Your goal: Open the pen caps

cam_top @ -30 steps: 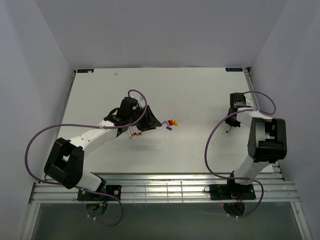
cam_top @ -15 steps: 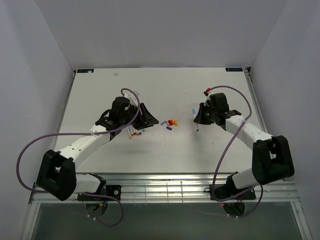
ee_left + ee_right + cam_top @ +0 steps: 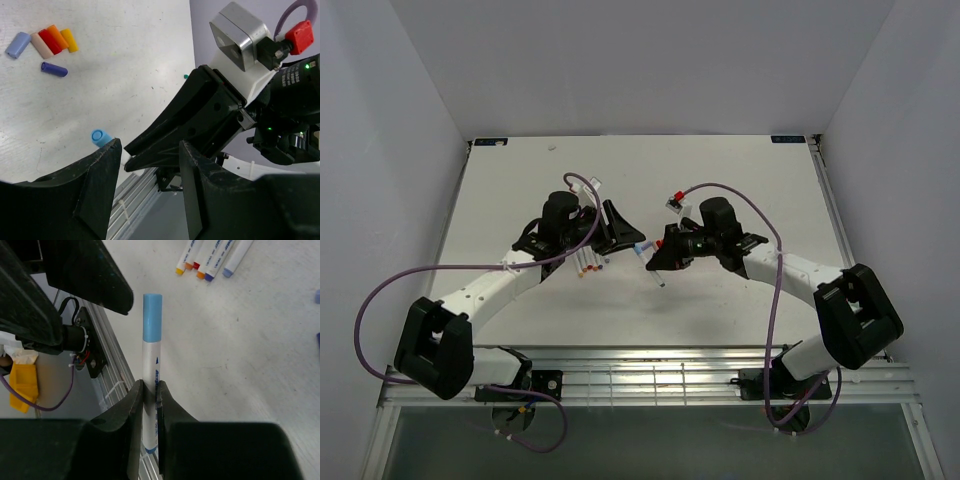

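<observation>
While right end effector (image 3: 150, 388) clamps pen (image 3: 150, 362), blue cap (image 3: 152, 317) on | left end effector (image 3: 148, 150) spread apart

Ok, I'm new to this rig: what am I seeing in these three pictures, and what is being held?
The machine is two white robot arms, a left arm and a right arm, bolted at the near edge of a white table, each ending in a black two-finger gripper. The overhead picture looks down on both; the other two come from a camera on each wrist, showing that arm's own fingers. The right gripper is clamped on a white-barrelled marker pen with its light-blue cap on. The left gripper is open and holds nothing. On the table lie a row of uncapped white pens and loose coloured caps, one purple cap apart from the rest.
</observation>
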Controlling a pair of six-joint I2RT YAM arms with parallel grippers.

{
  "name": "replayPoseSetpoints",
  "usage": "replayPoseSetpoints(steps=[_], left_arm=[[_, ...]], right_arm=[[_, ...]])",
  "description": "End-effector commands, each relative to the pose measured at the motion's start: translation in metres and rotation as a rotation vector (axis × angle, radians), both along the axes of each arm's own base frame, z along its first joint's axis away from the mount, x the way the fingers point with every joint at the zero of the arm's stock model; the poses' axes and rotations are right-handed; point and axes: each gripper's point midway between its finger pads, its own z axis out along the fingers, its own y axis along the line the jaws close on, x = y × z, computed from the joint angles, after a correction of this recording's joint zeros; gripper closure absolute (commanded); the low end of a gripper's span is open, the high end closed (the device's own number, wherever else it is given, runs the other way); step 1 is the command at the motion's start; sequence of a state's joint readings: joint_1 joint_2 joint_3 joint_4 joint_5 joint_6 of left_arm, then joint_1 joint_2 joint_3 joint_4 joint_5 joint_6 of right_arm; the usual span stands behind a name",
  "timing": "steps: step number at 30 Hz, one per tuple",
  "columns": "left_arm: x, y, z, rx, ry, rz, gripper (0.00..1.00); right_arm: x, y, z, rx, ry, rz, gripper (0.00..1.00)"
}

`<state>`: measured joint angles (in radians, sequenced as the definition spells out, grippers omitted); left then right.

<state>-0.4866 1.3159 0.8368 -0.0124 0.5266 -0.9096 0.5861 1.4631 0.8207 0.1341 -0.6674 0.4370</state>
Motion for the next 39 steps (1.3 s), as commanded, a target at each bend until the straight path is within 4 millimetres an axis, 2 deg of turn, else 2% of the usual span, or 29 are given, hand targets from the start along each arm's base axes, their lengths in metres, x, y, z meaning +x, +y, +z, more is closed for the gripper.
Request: replayPoseSetpoints(steps=[1,5,8,16,25,39], left_arm=[[-0.001,0.001,-0.001,-0.002,-0.017,0.01,0.4],[-0.002,0.012,-0.016,0.069,0.01,0.052,0.4],[0.0,0.022,-0.017,0.109,0.003,0.106,0.4],[0.003,0.044,-0.005,0.157,-0.056,0.212,0.4],[-0.007,0.038,-0.026,0.172,0.002,0.162,0.41],[-0.009,0.032,-0.031,0.157,0.02,0.149,0.47]], right_arm=[[-0.006,0.023,0.031,0.103,-0.045,0.061,0.92],[-0.006,0.03,0.039,0.101,-0.069,0.055,0.92],[-0.005,0.029,0.036,0.069,-0.077,0.039,0.92],[-0.014,0.031,0.023,0.009,-0.071,0.053,0.92],[-0.008,0.038,0.041,0.028,-0.109,0.028,0.92],[-0.01,0.051,0.042,0.046,-0.097,0.051,0.92]])
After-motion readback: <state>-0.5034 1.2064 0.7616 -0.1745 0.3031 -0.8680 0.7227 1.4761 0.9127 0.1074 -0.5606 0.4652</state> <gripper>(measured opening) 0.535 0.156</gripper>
